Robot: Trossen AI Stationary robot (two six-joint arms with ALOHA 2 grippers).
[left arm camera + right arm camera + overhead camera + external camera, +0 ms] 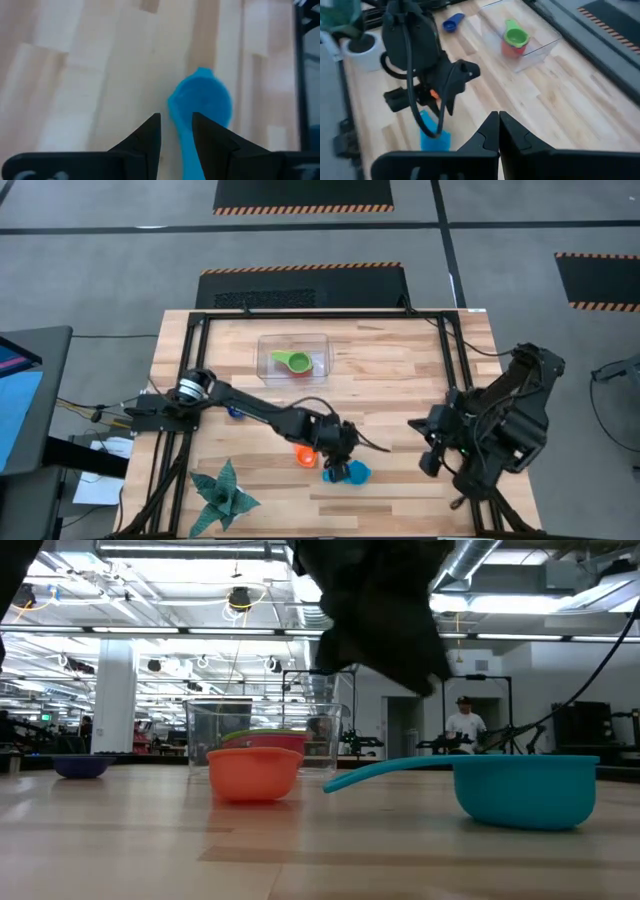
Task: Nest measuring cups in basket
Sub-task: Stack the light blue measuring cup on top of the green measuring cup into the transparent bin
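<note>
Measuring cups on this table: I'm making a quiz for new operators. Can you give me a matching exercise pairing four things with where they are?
Things:
1. green cup
2. light blue cup
3. orange cup
4. small dark blue cup

Places:
A. on the table below the left gripper's fingers
B. on the table by the left arm's middle
C. in the basket, atop a red cup
D. on the table beside the light blue cup

Pairs: 1-C, 2-A, 3-D, 4-B
</note>
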